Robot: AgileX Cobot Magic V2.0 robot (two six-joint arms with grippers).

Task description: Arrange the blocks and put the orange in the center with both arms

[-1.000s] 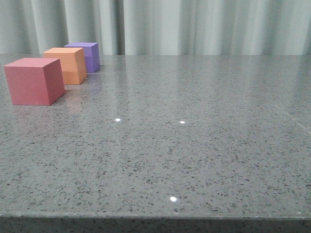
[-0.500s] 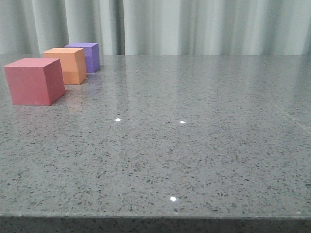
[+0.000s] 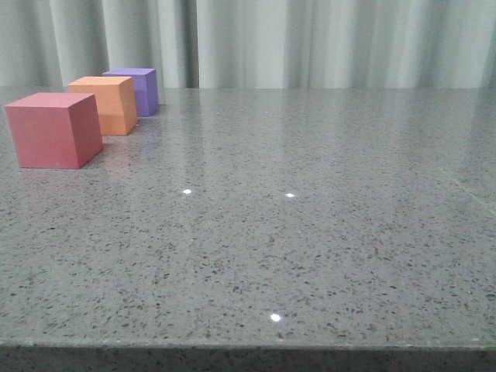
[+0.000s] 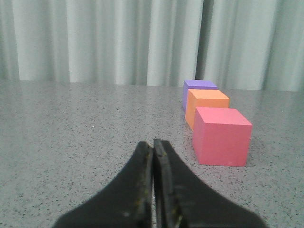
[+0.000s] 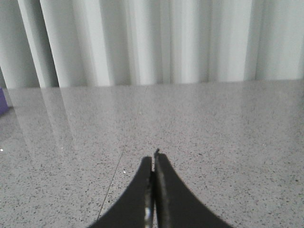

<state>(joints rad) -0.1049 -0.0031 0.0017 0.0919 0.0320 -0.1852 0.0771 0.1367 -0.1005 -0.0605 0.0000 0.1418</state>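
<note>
Three cubes stand in a row at the table's far left in the front view: the pinkish-red cube nearest, the orange cube behind it, the purple cube farthest. The left wrist view shows the same row: red, orange, purple. My left gripper is shut and empty, low over the table, with the red cube a short way ahead and to one side. My right gripper is shut and empty over bare table. Neither gripper shows in the front view.
The grey speckled table ends at a front edge. Pale curtains hang behind it. A sliver of purple shows at the edge of the right wrist view.
</note>
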